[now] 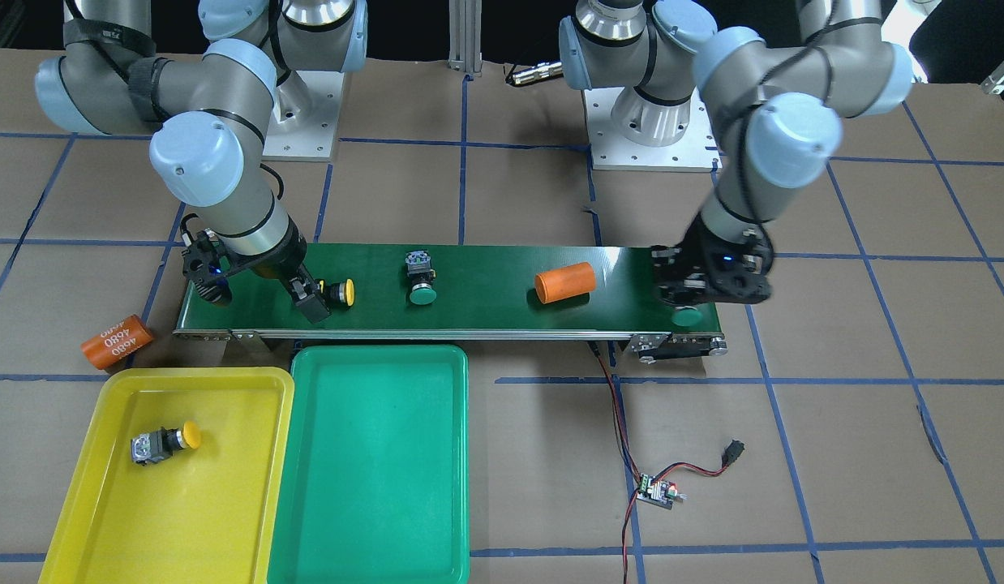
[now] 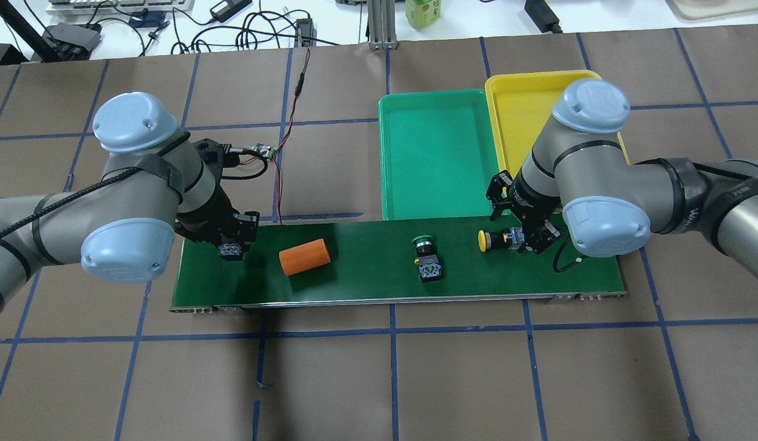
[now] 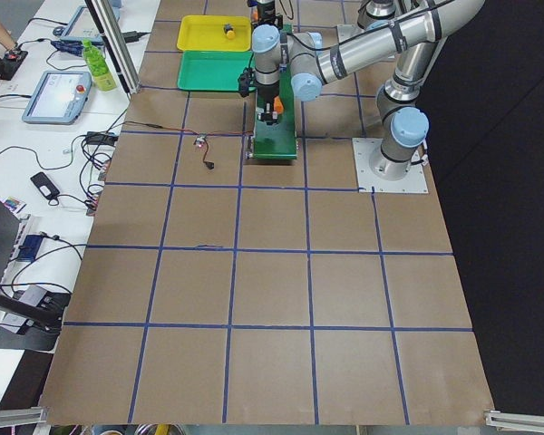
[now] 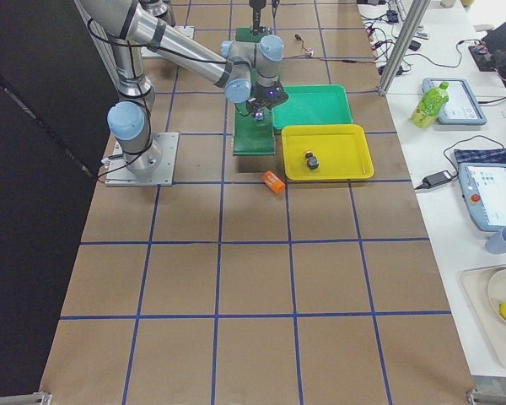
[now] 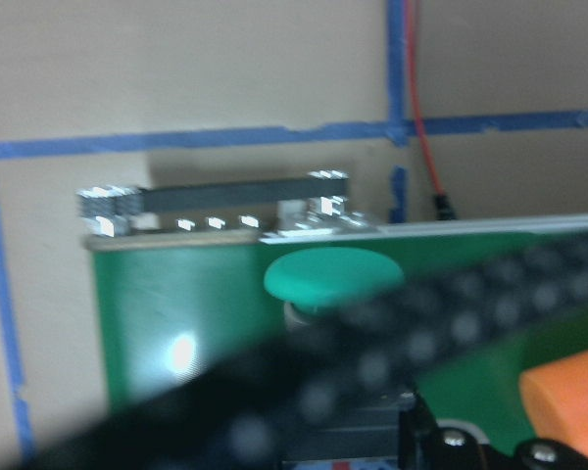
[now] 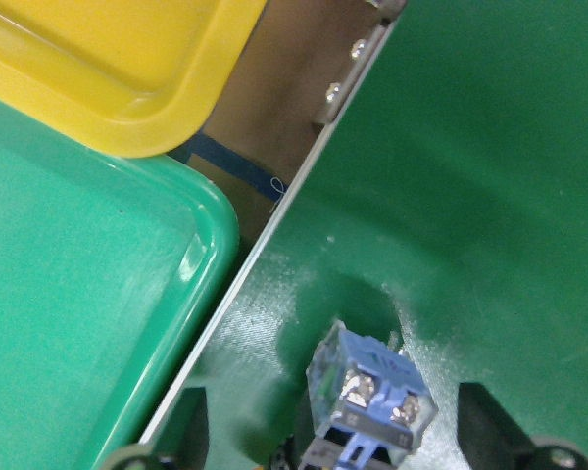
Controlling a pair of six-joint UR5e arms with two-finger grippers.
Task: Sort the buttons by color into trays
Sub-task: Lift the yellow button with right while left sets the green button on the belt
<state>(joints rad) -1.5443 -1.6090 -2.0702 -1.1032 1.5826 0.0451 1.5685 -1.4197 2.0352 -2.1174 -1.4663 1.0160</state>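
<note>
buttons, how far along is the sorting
Done: one yellow button lies in the yellow tray. In hand: the right fingers straddle the second yellow button on the belt, not closed; the left fingers are at a green button at the belt's end, grip unclear. Left: the other green button mid-belt, and the green tray holds nothing yet.
</note>
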